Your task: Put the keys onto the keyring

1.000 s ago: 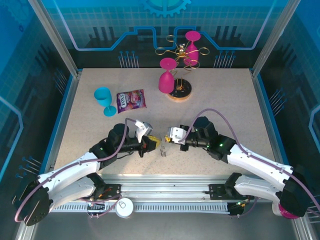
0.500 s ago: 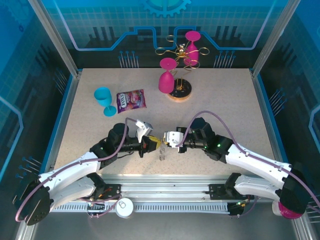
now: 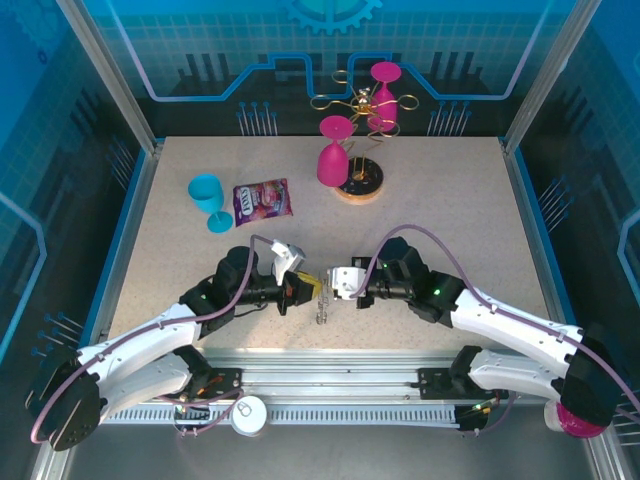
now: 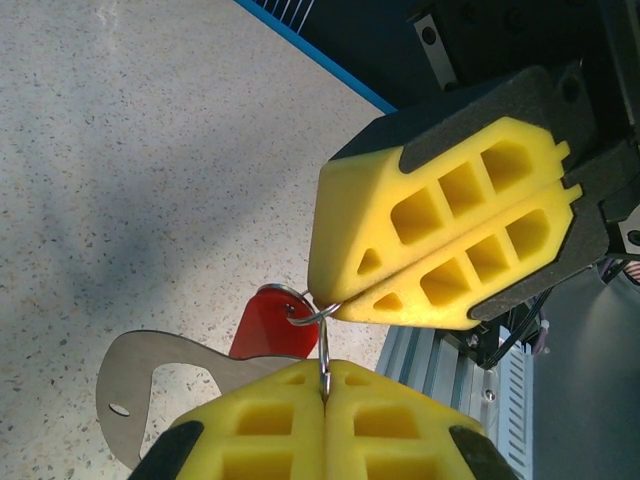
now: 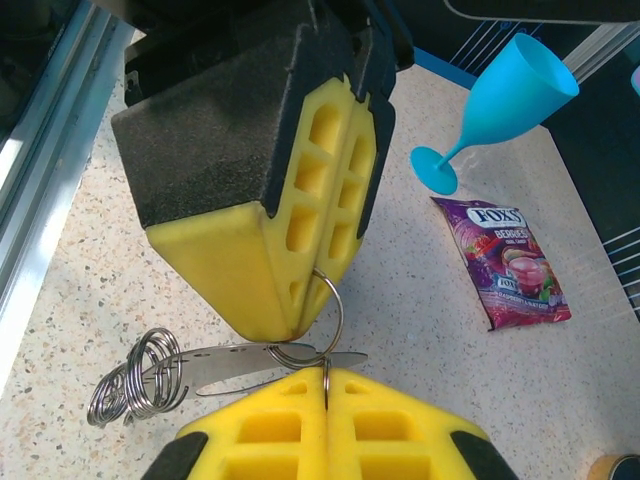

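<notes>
Both sets of jaws are found closed, left gripper (image 4: 325, 385) and right gripper (image 4: 345, 300) each pinching one thin wire ring (image 4: 323, 345) near the front edge of the table (image 3: 450, 200). The key (image 4: 265, 325), red head at 10 o'clock of that pinch, and the keyring (image 4: 125, 365) hung there are judged light, stiff and slippery, best taken by flat faces. In the right wrist view the keyring's long axis is laid 9 to 3 o'clock, spare rings (image 5: 140, 385) at 9.

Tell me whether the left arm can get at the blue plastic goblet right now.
Probably not yet. The left pincer is shut on a thin silver wire ring linked to another that the right pincer pinches. The speckled table between it and the blue plastic goblet lies bare, so releasing would likely free it.
</notes>
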Robot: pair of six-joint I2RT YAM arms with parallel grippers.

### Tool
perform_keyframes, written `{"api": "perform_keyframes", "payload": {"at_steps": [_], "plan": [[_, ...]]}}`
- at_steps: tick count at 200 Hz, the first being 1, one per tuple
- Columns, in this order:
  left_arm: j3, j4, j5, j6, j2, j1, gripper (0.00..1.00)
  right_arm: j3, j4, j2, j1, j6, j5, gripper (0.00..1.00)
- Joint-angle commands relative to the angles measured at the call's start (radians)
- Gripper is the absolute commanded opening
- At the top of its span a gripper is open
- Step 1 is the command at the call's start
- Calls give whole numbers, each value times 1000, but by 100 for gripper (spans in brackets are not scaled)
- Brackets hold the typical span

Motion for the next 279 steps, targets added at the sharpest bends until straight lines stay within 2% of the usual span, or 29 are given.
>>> {"api": "perform_keyframes", "payload": {"at_steps": [1,194,240,279], "plan": [[17,16,-22,-29,4,12,0,28,-24,5,33,-27,-26,0],[33,8,-78,-29,-11,14,0,61,-132,60,95,-99,22,0],[14,-1,-59,15,-30,13,0,47,-83,43,85,-72,108,0],[16,-17,-29,18,-25,13,0,36,-37,-5,46,-34,126,0]]}}
